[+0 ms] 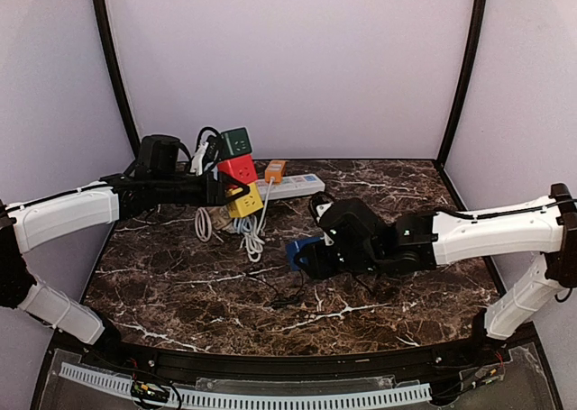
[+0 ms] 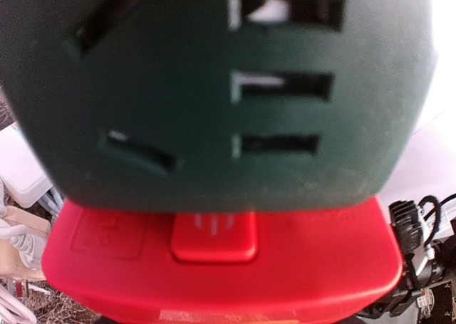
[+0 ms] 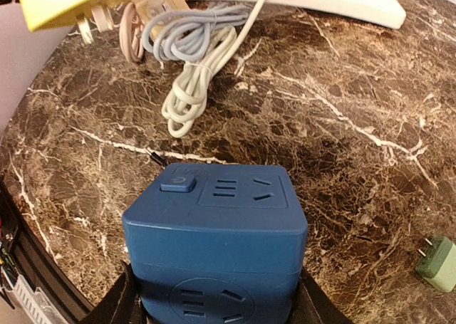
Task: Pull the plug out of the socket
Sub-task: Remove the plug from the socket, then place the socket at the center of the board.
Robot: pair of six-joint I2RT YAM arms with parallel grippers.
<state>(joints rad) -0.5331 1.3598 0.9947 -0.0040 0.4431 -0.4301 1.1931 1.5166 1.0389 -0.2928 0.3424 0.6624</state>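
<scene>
My left gripper [image 1: 223, 186] is shut on a red socket cube [image 1: 239, 168], the middle of a stack held above the table at the back left. A green cube [image 1: 236, 142] sits on top of it and a yellow cube [image 1: 245, 201] hangs below. The left wrist view is filled by the red cube [image 2: 214, 260] and the green cube [image 2: 214, 89]; my own fingers are hidden there. My right gripper [image 1: 313, 255] is shut on a blue socket cube [image 1: 302, 250], low over mid-table and apart from the stack. Its black fingers [image 3: 117, 306] flank the blue cube [image 3: 217, 224]. Bare plug pins show under the yellow cube [image 3: 71, 0].
A white power strip [image 1: 290, 186] lies at the back with an orange piece [image 1: 275, 168] behind it. Coiled white and grey cables [image 1: 252, 234] and a beige plug [image 1: 209, 221] lie under the stack. A thin black wire [image 1: 284, 293] crosses the marble. A pale green adapter [image 3: 438, 263] is to the right.
</scene>
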